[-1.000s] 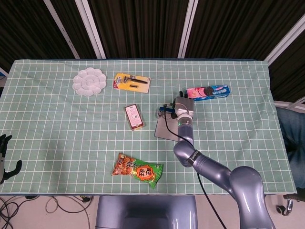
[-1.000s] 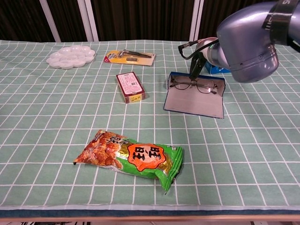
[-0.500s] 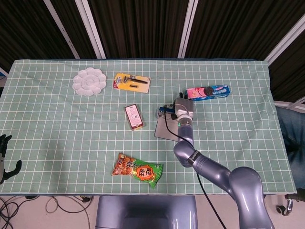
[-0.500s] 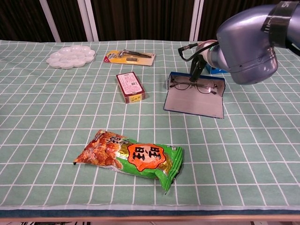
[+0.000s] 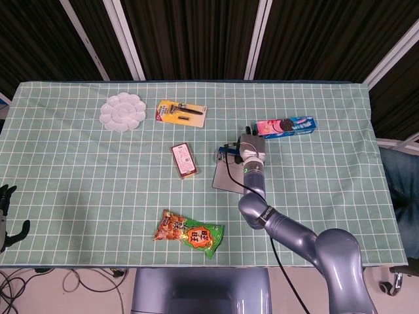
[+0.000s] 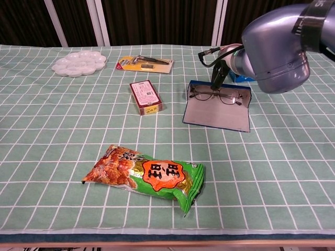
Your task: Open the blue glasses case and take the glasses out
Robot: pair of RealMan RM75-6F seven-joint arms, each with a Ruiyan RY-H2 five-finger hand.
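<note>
The blue glasses case (image 6: 214, 116) lies open and flat right of the table's middle, its grey lining up; the head view shows it as a grey flap (image 5: 226, 176). The dark-framed glasses (image 6: 215, 95) lie inside along its far edge. My right hand (image 6: 216, 65) hovers just behind and above them. One dark finger points down to the frame's top rim and a black cable curls above it. From the head view the right hand (image 5: 251, 148) covers the glasses. My left hand (image 5: 6, 216) hangs off the table's left edge, holding nothing.
A red box (image 6: 145, 96) lies left of the case. A green-orange snack bag (image 6: 149, 175) sits near the front edge. A white palette (image 6: 78, 63) and a yellow pen pack (image 6: 145, 63) lie at the back. A cookie pack (image 5: 285, 126) is right behind my right hand.
My right hand has only wavered slightly above the glasses. The glasses and case have not moved.
</note>
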